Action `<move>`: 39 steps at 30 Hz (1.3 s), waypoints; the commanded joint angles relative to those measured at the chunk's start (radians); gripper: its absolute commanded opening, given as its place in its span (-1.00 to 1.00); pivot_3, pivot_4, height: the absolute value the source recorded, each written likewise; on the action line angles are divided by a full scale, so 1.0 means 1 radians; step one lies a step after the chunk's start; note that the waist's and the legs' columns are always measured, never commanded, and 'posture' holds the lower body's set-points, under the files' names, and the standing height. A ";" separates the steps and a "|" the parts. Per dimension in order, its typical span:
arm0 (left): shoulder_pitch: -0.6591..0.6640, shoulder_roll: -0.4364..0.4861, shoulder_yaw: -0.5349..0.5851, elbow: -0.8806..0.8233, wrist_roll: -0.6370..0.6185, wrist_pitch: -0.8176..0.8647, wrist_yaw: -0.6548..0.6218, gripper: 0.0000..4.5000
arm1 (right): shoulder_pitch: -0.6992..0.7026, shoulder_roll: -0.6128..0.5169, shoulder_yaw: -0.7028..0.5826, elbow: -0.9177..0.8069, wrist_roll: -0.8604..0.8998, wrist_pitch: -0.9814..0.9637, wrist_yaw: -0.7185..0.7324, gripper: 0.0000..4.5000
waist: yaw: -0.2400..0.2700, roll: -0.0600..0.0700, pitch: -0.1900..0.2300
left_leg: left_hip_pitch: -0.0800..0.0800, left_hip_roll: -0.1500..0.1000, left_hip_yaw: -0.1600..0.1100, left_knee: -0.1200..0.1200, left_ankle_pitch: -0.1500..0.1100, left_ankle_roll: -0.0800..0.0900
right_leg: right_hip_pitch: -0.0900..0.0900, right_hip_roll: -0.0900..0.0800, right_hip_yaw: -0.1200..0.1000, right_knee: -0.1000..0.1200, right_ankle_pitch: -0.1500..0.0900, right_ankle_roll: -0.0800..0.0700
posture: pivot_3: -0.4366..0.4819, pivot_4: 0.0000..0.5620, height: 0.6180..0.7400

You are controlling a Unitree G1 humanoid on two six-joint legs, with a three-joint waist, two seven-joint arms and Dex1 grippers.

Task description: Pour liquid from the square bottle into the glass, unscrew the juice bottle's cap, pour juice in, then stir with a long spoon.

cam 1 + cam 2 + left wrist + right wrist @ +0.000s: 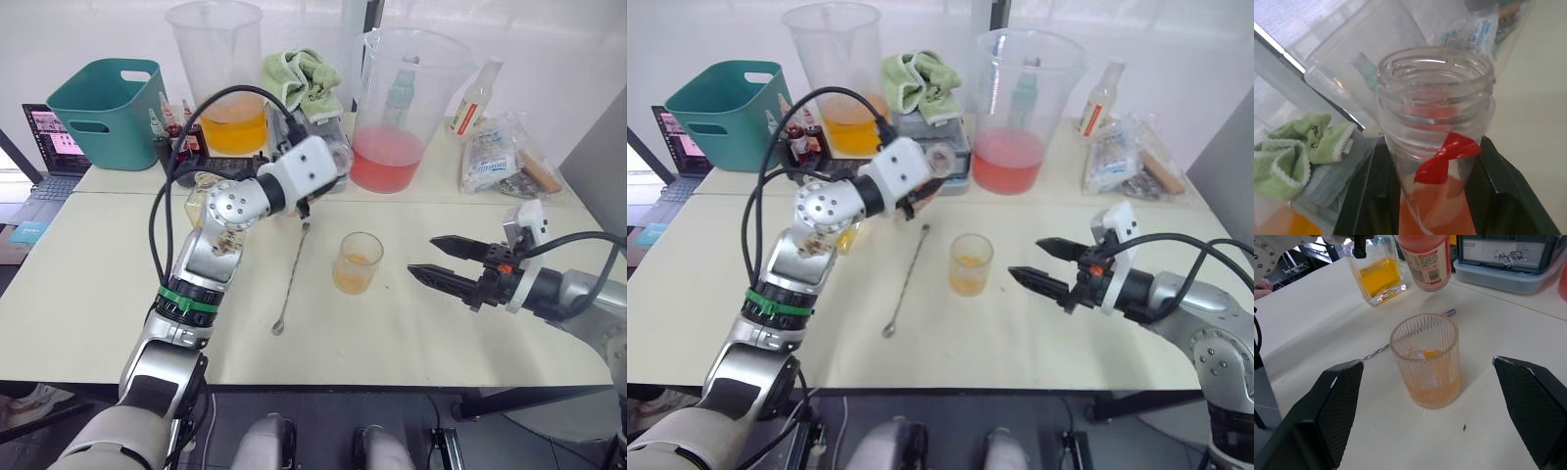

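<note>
The juice bottle [1437, 161] sat clamped between the two black fingers of the left gripper [1430, 196], its neck uncapped and open, pink drink low inside, lifted off the table and tilted. The glass [1426, 362], ribbed and holding a little orange liquid, stood on the table [88, 294] a little way beyond the spread fingers of the right gripper [441, 260], touching neither; that gripper was open and held nothing. The long spoon [292, 276] lay flat on the table just beyond the glass. The square bottle [1376, 274], with yellow liquid, stood upright below the left arm, near the juice bottle's base
</note>
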 commanded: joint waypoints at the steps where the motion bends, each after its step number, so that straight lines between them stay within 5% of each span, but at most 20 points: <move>1: -0.030 0.009 0.077 -0.150 -0.109 0.149 -0.011 -0.42 | -0.034 -0.010 0.006 0.009 -0.003 -0.015 0.038 0.99 | 0.001 0.000 0.000 | 0.000 0.000 0.000 0.000 0.000 0.000 | 0.000 0.000 0.000 0.000 0.000 0.000 | -0.05 -0.47 0.98; 11: 0.171 0.097 0.389 -0.547 -0.453 0.733 0.040 -0.42 | -0.176 -0.010 0.109 0.148 -0.049 -0.067 0.250 0.99 | -0.025 0.000 0.000 | 0.001 0.000 -0.001 -0.001 0.001 -0.002 | 0.000 0.001 0.000 0.001 0.000 0.000 | -0.05 -0.47 0.98; 18: 0.293 0.117 0.628 -0.721 -0.628 0.952 0.094 -0.42 | -0.285 0.015 0.179 0.247 -0.078 -0.091 0.390 0.99 | -0.025 0.000 0.000 | 0.001 0.000 -0.002 -0.001 0.002 -0.003 | 0.001 0.001 0.000 0.000 0.000 0.000 | -0.05 -0.47 0.98; 21: 0.349 0.191 0.753 -0.737 -0.666 1.001 0.094 -0.42 | -0.330 0.038 0.223 0.296 -0.115 -0.110 0.432 0.99 | -0.026 0.000 0.000 | 0.001 0.000 -0.003 -0.001 0.002 -0.004 | 0.000 0.001 0.000 0.001 0.000 0.000 | -0.05 -0.47 0.98; 28: 0.541 0.413 0.868 -0.685 -0.668 0.935 0.049 -0.42 | -0.392 0.086 0.275 0.381 -0.187 -0.151 0.485 0.99 | -0.025 0.000 0.000 | 0.002 0.000 -0.002 -0.002 0.003 -0.006 | 0.000 0.001 0.000 0.000 0.000 0.000 | -0.05 -0.47 0.98; 34: 0.541 0.452 0.890 -0.508 -0.624 0.773 0.106 -0.42 | -0.390 0.110 0.271 0.373 -0.208 -0.153 0.484 0.99 | -0.017 -0.001 0.000 | 0.002 0.000 -0.003 -0.003 -0.002 -0.014 | 0.000 0.001 0.000 0.000 0.001 -0.001 | -0.05 -0.47 0.98; 39: 0.439 0.452 0.761 -0.261 -0.524 0.540 0.171 -0.42 | -0.369 0.107 0.246 0.335 -0.204 -0.134 0.458 0.99 | -0.014 -0.001 0.000 | 0.002 0.000 -0.003 -0.004 -0.001 -0.015 | -0.001 0.001 0.000 0.001 0.002 -0.003 | -0.05 -0.47 0.98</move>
